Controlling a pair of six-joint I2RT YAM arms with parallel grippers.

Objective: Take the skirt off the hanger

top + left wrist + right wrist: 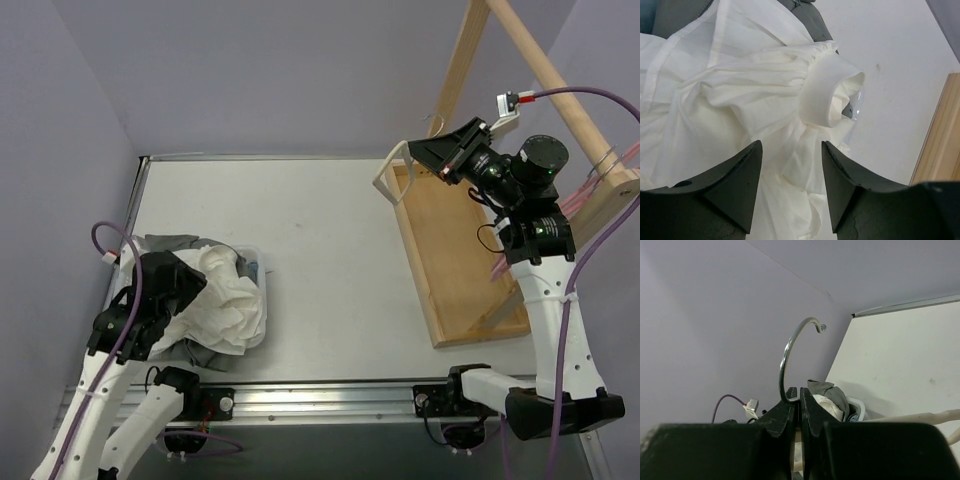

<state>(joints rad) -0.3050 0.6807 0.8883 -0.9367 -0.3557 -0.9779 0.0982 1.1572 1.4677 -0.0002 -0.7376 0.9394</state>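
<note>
Over the bin (254,252), our left gripper (791,150) stands open, the skirt (740,90) freed. Our right gripper (799,396) pinches the hanger (782,367) aside, separating them.

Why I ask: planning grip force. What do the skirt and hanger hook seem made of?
The skirt: thin white woven cloth, perhaps cotton, matte; it gathers in fine wrinkles. The hook: bare metal wire, shiny; it glints silver along its curve.

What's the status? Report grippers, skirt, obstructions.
Left gripper open above skirt. Right gripper shut on bare hanger. Skirt off, heaped on bin. Wooden rack beside hanger.
</note>
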